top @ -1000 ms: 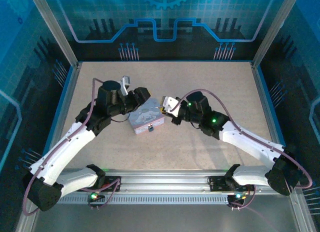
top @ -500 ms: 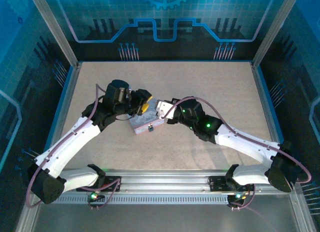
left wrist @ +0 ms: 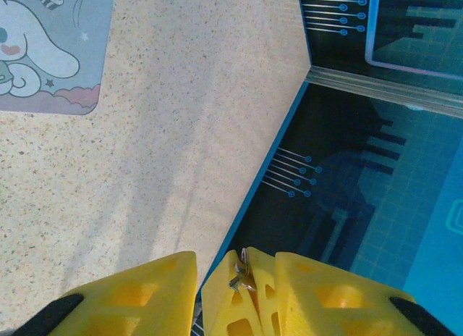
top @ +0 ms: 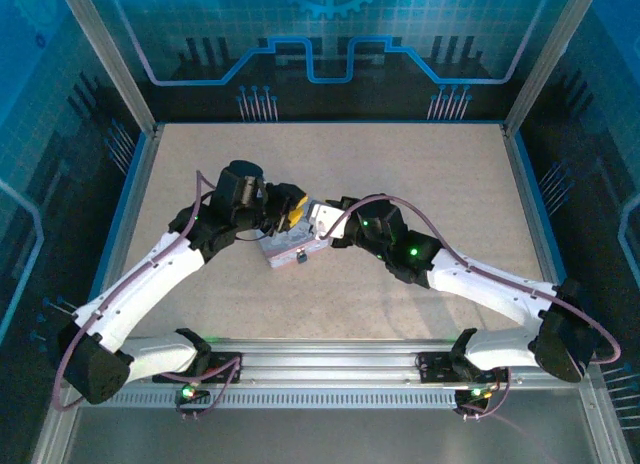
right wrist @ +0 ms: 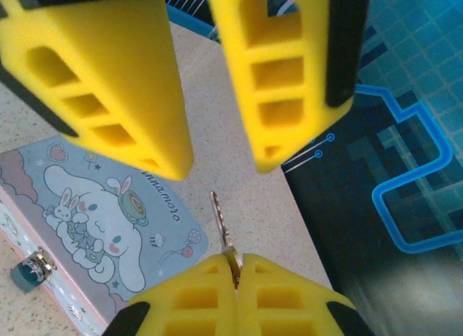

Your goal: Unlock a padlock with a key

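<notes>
My right gripper [right wrist: 237,267] is shut on the key [right wrist: 224,231], a thin metal blade that sticks out past the fingertips. It hovers beside the lilac cartoon tin [right wrist: 94,213]. The small dark padlock [right wrist: 26,275] hangs from the hasp on the tin's front; from above the padlock [top: 300,256] is a dark speck. My left gripper [left wrist: 235,278] is open, and its yellow fingers [right wrist: 108,68] straddle the right fingertips. The key [left wrist: 243,272] shows between them. From above, the left gripper [top: 287,209] and right gripper [top: 318,219] meet over the tin [top: 285,246].
The tin [left wrist: 43,46] lies near the middle of the speckled beige table [top: 400,174]. Blue printed walls [top: 330,44] and metal posts enclose the table. Both arms arch inward from the near rail [top: 330,369].
The left gripper has turned and come down a little over the tin beside the right gripper, and its jaws have narrowed. The right gripper has stayed almost in place with the key.
</notes>
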### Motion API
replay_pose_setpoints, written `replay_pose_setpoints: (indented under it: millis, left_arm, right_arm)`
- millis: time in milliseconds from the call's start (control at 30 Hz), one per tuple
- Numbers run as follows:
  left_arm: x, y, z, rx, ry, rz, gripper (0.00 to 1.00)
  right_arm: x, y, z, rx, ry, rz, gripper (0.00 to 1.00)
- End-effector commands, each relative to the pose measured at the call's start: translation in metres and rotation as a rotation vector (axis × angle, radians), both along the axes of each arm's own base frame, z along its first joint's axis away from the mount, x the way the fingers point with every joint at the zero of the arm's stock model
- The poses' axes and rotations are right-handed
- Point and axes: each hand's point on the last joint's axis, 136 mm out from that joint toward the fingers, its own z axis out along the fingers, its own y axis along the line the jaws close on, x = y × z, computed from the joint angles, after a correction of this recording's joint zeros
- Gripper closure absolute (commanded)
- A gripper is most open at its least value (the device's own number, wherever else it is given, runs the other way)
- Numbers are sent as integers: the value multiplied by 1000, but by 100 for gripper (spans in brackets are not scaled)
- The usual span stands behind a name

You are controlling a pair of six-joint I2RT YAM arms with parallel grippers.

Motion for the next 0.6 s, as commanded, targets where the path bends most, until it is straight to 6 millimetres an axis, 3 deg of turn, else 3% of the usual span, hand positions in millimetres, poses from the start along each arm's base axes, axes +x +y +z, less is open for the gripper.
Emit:
replay_pose_setpoints:
  millis: [0, 100, 567]
  left_arm:
    - [-2, -9, -4, -18, 18, -19, 66]
    - [-1, -12, -5, -27, 16, -22, 67]
    - [1, -17, -10, -16, 19, -31, 100]
  right_arm:
    - [-1, 8, 7, 16, -33, 7, 100]
    - [0, 9, 8, 22, -32, 9, 100]
    - [-2, 5, 4, 20, -19, 2, 97]
